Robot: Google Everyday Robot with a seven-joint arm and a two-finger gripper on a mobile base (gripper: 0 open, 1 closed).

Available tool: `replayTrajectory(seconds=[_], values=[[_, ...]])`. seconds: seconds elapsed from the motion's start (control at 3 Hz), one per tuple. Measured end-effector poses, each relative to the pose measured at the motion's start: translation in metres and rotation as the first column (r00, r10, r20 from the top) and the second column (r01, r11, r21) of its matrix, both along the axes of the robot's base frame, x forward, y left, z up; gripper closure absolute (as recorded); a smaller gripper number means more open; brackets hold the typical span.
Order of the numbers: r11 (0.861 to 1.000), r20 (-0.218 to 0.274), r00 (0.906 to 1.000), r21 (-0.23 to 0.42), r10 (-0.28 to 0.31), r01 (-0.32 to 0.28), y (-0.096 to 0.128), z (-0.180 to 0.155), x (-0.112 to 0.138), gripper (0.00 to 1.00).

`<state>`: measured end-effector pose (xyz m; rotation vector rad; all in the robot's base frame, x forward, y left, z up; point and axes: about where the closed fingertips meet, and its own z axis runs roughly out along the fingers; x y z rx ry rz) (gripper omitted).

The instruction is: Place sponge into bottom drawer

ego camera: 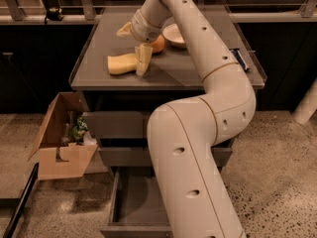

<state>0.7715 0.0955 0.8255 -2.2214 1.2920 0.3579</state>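
**Gripper spread over the sponge, drawer waiting open below**

- Pale yellow, wavy-edged soft sponge [120, 64] lies flat on the dark grey tabletop [94, 43], left of centre, near the front edge. Not lifted.
- Cream two-finger gripper [131, 52] sits at the sponge's right end, wrist angled down from above and behind.
- Fingers are splayed apart. One points down, its tip at or on the sponge's right edge. The other sticks up and to the left, clear of the block. Nothing is clasped between them.
- Judgement: the wide spread suits a block this broad, as the jaws must straddle it before closing. This reads as the approach to a grasp, not the grasp itself.
- Round orange fruit [158, 44] sits just behind the gripper, and a shallow white bowl [174, 34] just behind that. Both are close to the wrist, so a sideways sweep could knock the orange.
- Deep grey bottom drawer [132, 202] is pulled out, its flat floor bare where visible. Likely it was opened so the sponge can be dropped straight in. The two shallower grey drawers [111, 125] above it are closed.
- The arm's own large links cross in front of the cabinet and hide the right part of all the drawers.
- Open brown cardboard box [59, 157] stands on the floor left of the cabinet, apart from the drawer.
- Progress: early. Grasp, lift and carry down are all yet to do.
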Motion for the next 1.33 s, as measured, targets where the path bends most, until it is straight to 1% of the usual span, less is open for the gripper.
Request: replayTrajectory(seconds=[0.33,0.67,1.0,1.33], values=[[1.0,0.0,1.0,0.0,0.0,0.0,0.0,0.0,0.0,0.03],[1.0,0.0,1.0,0.0,0.0,0.0,0.0,0.0,0.0,0.26],[1.0,0.0,1.0,0.0,0.0,0.0,0.0,0.0,0.0,0.57],[1.0,0.0,1.0,0.0,0.0,0.0,0.0,0.0,0.0,0.8]])
